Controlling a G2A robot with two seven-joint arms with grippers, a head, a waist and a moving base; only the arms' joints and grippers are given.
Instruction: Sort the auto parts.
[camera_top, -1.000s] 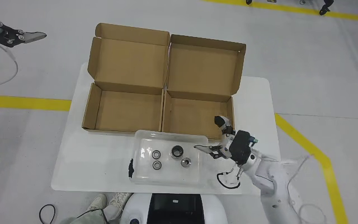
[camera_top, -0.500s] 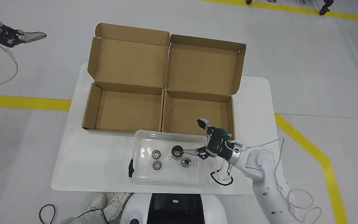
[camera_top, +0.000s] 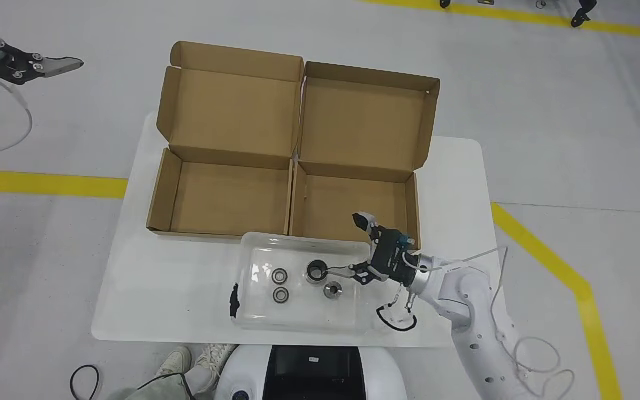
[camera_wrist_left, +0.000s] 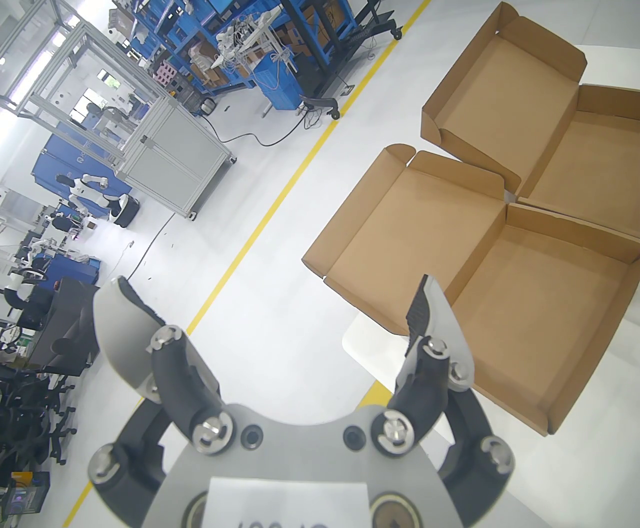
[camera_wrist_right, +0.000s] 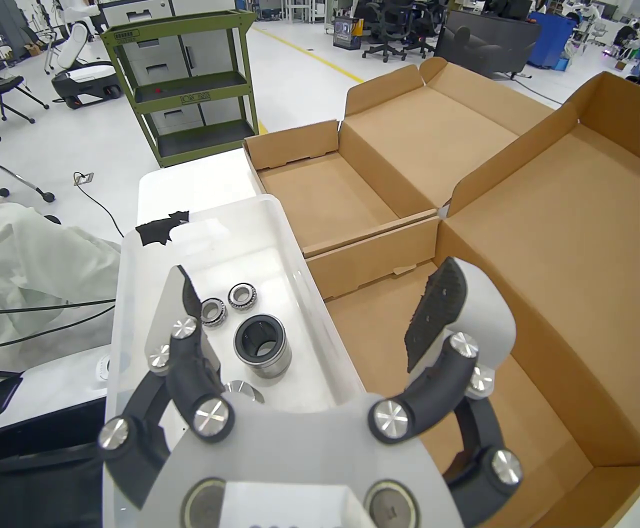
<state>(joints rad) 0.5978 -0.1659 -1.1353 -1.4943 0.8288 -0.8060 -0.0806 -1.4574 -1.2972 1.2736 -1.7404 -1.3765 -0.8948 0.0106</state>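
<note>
1. Fingers (camera_wrist_right: 437, 305) of the right gripper (camera_wrist_right: 315, 285) are spread wide and hold nothing. One black pad hangs over the clear plastic bin (camera_top: 300, 238) and the other over the right brown cardboard box (camera_top: 350, 205). The gripper therefore straddles the bin's wall at the end nearest that box.
2. All four auto parts I can count lie loose on the bin's floor, so I judge the sorting to be at its start.
   - Two small silver ring bearings (camera_wrist_right: 214, 312) sit side by side.
   - Close to them is the large dark-bored cylindrical bearing (camera_wrist_right: 262, 345).
   - The small round silver piece (camera_top: 333, 290) lies close to the large bearing.
3. The wide spread probably suits the large cylindrical bearing, which lies nearest the pad over the bin. I take that part as the likely first pick.
4. The right box and the left brown cardboard box (camera_top: 225, 195) stand touching each other just behind the bin, on the white table (camera_top: 150, 290). Their lids are folded back, which leaves both open from above and keeps any carry from the bin short.
5. The left gripper (camera_wrist_left: 272, 290) also has its fingers wide apart with nothing between them. It hangs over the floor, well off the table on the left box's side, and I judge it parked there to leave the bin to the other arm.
6. A descent from this spot risks one pad striking the bin's rim, so the gripper would need to shift inward over the bin.
7. A scrap of black tape (camera_wrist_right: 160, 227) clings to the bin's far end and touches none of the parts.
</note>
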